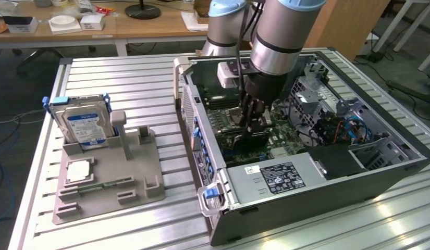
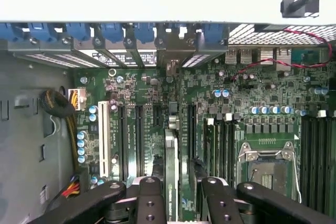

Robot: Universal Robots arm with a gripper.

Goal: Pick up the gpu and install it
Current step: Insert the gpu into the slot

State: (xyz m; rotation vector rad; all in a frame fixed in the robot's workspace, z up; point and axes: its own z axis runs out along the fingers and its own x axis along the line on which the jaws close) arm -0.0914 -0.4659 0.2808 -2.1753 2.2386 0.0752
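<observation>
The gripper (image 2: 177, 192) is reaching down inside the open computer case (image 1: 381, 174), its fingers (image 2: 149, 198) part open around the gpu (image 2: 171, 171) edge-on over the motherboard (image 2: 152, 108) slots.

Gpu (image 2: 171, 166) edge-on inside computer case (image 1: 326, 182)

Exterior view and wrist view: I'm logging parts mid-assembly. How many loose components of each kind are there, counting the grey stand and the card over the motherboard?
On the grey stand:
hard drive: 1
processor chip: 1
memory stick: 1
Over the motherboard:
gpu: 1
Total: 4
</observation>
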